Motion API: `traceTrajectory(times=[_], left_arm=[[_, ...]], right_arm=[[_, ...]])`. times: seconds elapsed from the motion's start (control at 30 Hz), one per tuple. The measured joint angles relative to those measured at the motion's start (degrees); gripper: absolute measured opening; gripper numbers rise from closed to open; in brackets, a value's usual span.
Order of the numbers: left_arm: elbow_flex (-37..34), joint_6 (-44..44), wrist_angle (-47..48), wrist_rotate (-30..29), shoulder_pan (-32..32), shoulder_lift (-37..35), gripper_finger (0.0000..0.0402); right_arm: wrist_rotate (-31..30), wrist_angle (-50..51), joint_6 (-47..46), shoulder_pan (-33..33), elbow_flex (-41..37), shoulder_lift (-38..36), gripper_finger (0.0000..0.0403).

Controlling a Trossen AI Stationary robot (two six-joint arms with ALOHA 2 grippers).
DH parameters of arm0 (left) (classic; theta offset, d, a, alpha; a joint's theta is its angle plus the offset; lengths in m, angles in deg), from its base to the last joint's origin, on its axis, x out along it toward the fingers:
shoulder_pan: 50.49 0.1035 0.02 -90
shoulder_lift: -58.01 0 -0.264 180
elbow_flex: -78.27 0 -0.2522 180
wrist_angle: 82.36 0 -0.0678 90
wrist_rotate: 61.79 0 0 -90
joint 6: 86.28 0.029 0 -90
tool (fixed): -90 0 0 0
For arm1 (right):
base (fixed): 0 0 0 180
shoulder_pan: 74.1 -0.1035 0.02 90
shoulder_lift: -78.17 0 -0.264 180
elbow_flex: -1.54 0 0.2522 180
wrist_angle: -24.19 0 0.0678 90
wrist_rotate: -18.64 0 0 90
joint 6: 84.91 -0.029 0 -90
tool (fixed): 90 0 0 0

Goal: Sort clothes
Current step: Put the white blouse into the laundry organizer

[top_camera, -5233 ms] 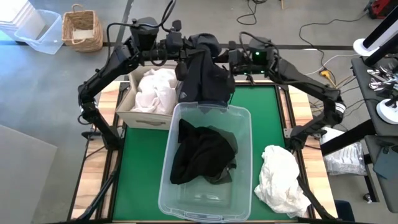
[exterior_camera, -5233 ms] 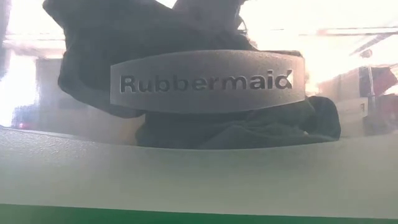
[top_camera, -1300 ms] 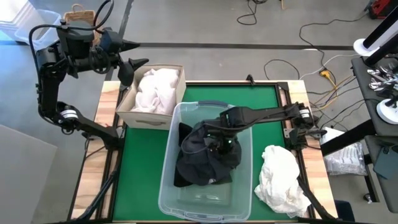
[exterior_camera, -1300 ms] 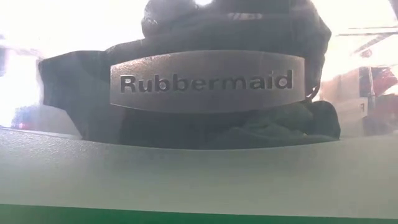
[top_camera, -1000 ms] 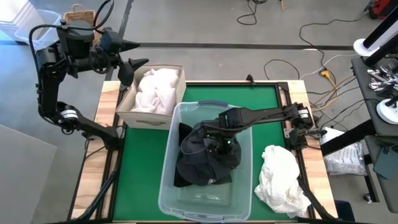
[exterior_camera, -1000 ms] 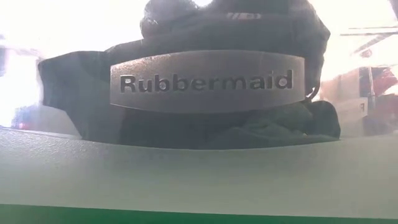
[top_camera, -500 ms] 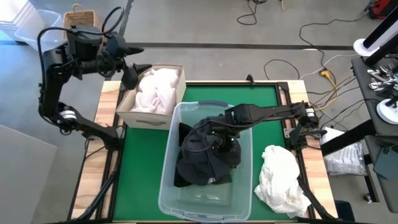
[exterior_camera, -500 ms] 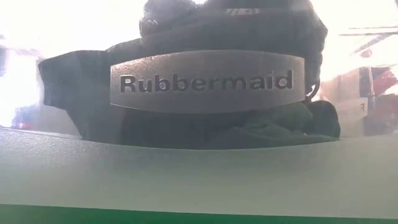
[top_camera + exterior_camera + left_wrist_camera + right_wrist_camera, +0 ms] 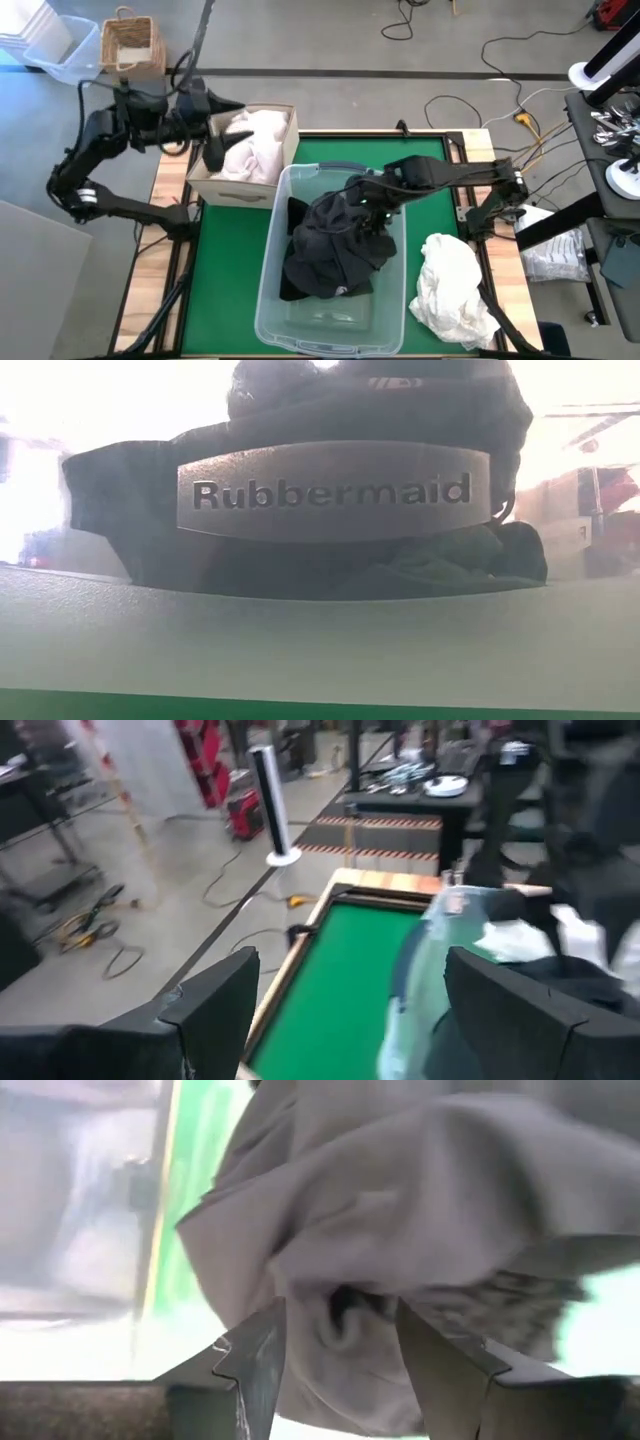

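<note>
Dark clothes lie heaped in the clear tub; in the low view they show behind its label. White clothes fill the beige box. Another white garment lies on the table's right side. My right gripper hangs open just above the dark heap's far part. My left gripper stands open over the box's left side, nothing between its fingers. My right gripper comes at the dark heap from above, slanting down, its fingers apart with cloth folds right under them. Whether the fingertips touch the cloth, I cannot tell.
The tub stands in the middle of the green mat, the beige box at its far left. A wicker basket and a plastic bin stand on the floor beyond the table. Bare mat lies left of the tub.
My left gripper has swung toward the table's left side, to above the beige box. My right gripper has come down over the dark heap and moved toward the near edge; the dark garment both grippers held up now lies in the tub, on the dark clothes already there.
</note>
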Motion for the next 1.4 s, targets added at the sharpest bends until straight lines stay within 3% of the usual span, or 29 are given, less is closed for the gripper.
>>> traceTrajectory(times=[0.23,0.4,0.6,0.87,1.13,1.4], left_arm=[[-15.78,-1.74,-12.48,-0.13,-5.52,-6.90,0.0294],[-23.12,-2.83,-20.18,-0.15,-9.06,-9.47,0.0294],[-26.01,-2.70,-25.36,-5.11,-15.00,-9.64,0.0287],[-26.14,-3.06,-26.45,-12.38,-26.36,-5.81,0.0281],[-26.23,-1.29,-29.70,-35.14,-42.32,-0.57,0.0280],[-26.23,-1.85,-33.42,-37.65,-50.13,1.41,0.0281]], right_arm=[[-5.73,0.07,-2.30,0.02,0.00,-6.12,0.0171],[-12.26,3.46,-5.90,-0.02,0.02,-11.35,0.0161],[-21.34,13.84,-18.17,-0.07,-0.29,-18.03,0.0150],[-22.69,15.14,-35.03,-3.89,-11.15,-27.93,0.0158],[-15.90,15.10,-41.98,-14.51,-26.93,-31.85,0.0171],[-15.14,13.30,-42.40,-33.97,-35.14,-30.95,0.0150]])
